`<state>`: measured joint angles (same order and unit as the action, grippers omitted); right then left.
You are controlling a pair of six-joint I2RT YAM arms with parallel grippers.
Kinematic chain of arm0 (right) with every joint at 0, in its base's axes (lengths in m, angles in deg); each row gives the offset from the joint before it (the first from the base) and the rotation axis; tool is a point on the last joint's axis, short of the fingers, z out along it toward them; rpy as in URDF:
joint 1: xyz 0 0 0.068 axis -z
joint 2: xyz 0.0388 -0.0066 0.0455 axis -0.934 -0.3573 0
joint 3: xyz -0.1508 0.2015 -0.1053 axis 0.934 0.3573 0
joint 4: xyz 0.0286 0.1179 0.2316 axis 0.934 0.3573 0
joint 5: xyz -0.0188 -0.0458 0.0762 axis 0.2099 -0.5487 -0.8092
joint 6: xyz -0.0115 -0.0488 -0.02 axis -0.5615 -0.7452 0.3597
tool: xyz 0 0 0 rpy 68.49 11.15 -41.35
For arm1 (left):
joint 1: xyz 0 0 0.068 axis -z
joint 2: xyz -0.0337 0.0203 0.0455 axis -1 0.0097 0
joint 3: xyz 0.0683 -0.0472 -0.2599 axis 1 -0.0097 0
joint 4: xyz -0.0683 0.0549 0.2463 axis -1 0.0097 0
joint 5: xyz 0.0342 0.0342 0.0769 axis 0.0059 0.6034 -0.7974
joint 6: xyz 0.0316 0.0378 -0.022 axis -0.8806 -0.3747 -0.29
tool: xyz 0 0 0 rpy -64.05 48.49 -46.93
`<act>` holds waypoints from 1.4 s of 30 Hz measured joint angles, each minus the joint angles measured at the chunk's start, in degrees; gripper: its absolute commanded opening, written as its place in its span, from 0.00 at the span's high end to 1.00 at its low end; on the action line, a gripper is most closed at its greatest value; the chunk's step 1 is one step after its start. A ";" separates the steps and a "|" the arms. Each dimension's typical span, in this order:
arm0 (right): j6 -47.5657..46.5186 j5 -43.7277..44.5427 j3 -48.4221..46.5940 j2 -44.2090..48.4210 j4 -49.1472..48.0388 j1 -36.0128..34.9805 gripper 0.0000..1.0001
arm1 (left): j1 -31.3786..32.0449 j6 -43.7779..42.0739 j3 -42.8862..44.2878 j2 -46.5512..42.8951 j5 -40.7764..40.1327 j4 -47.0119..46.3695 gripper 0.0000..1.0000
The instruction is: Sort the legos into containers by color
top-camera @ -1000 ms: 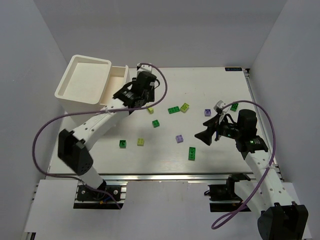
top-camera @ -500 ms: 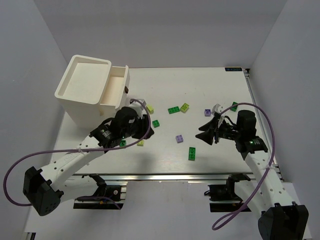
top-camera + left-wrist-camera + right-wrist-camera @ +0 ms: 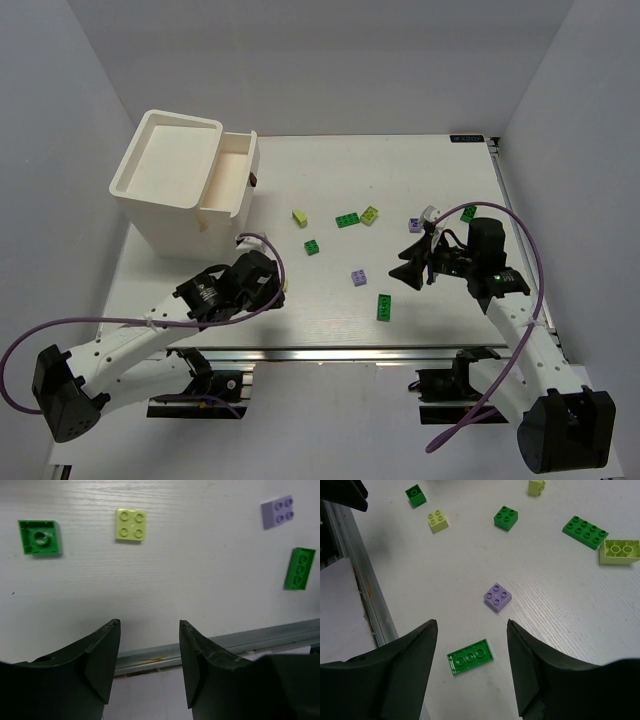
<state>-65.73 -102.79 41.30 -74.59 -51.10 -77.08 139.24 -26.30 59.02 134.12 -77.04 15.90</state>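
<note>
Small legos lie scattered on the white table. In the top view I see a yellow-green brick (image 3: 300, 218), a green plate (image 3: 347, 219), a lavender brick (image 3: 358, 277) and a green plate (image 3: 384, 307). My left gripper (image 3: 277, 290) is open and empty low over the near left of the table. Its wrist view shows an upturned green brick (image 3: 40, 537) and a yellow-green brick (image 3: 131, 524) ahead of the open fingers (image 3: 150, 630). My right gripper (image 3: 405, 272) is open and empty. It hovers above the upturned green plate (image 3: 470, 656), with the lavender brick (image 3: 497, 597) just beyond. One drawer (image 3: 232, 175) of the cream box (image 3: 165, 165) stands open.
More bricks lie at the far middle and right: yellow-green (image 3: 370, 214), lavender (image 3: 415, 225), green (image 3: 468, 213) and green (image 3: 312, 247). The table's metal front rail (image 3: 225, 642) runs just under the left fingers. Purple cables loop off both arms.
My left arm has swung from the open drawer back to the near left of the table. My right gripper has barely moved and stays open.
</note>
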 measured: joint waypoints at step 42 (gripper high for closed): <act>0.15 -0.55 0.00 0.81 0.07 0.00 0.28 | -5.16 0.94 -11.69 11.39 -24.09 -11.76 0.19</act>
<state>-65.57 -103.34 41.30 -73.78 -51.03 -77.08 134.09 -25.36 47.33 145.50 -101.13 4.14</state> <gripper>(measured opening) 0.715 0.815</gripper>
